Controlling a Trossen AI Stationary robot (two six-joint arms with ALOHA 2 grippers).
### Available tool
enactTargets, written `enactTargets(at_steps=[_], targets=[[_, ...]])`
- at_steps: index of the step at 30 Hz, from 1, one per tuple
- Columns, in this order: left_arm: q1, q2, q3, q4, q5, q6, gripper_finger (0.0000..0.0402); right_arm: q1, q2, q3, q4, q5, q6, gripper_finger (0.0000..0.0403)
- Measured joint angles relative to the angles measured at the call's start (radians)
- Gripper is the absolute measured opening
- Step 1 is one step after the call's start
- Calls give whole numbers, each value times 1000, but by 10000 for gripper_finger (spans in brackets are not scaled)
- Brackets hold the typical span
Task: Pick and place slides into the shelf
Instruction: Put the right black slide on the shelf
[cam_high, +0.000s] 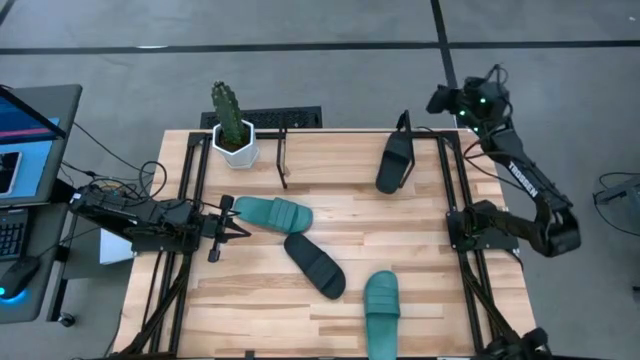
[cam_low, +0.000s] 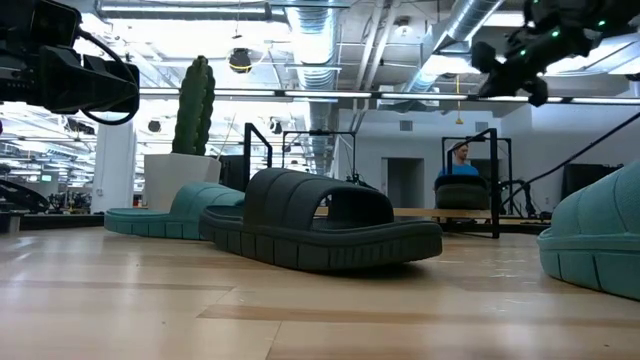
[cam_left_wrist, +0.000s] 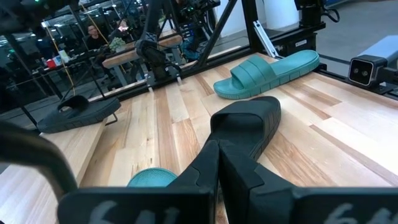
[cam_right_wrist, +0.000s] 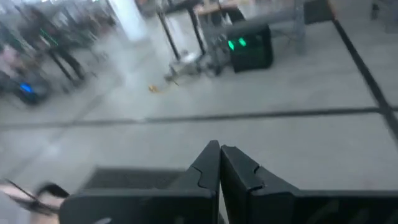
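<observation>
Several slides are on the wooden table. One teal slide (cam_high: 272, 213) (cam_left_wrist: 267, 71) lies at centre left, a black slide (cam_high: 314, 264) (cam_low: 320, 225) in the middle, and another teal slide (cam_high: 381, 300) near the front edge. A second black slide (cam_high: 395, 160) (cam_left_wrist: 78, 112) lies at the right end of the black-frame shelf (cam_high: 284, 160), beside its upright bracket. My left gripper (cam_high: 240, 228) (cam_left_wrist: 217, 162) is shut and holds nothing; it hovers level just left of the first teal slide. My right gripper (cam_high: 437, 100) (cam_right_wrist: 219, 155) is shut and raised beyond the table's far right corner, over the floor.
A cactus in a white pot (cam_high: 232, 135) stands at the far left of the table, next to the shelf. Black mounting rails (cam_high: 190, 190) run along both side edges. A desk with a monitor and keyboard sits off the table's left. A person (cam_low: 460, 160) is in the room behind.
</observation>
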Motion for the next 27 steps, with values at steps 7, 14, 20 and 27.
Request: enactTargets(at_steps=[7, 14, 20, 27], targets=[[0, 0, 0, 0, 0, 0, 0, 35, 77, 70, -195, 73, -124, 0], [0, 0, 0, 0, 0, 0, 0, -28, 110, 100, -287, -66, -221, 0], [0, 5, 0, 0, 1, 2, 0, -54, 56, 100, -403, -321, -357, 0], [0, 5, 0, 0, 0, 2, 0, 20, -97, 99, -489, -733, -525, 0]])
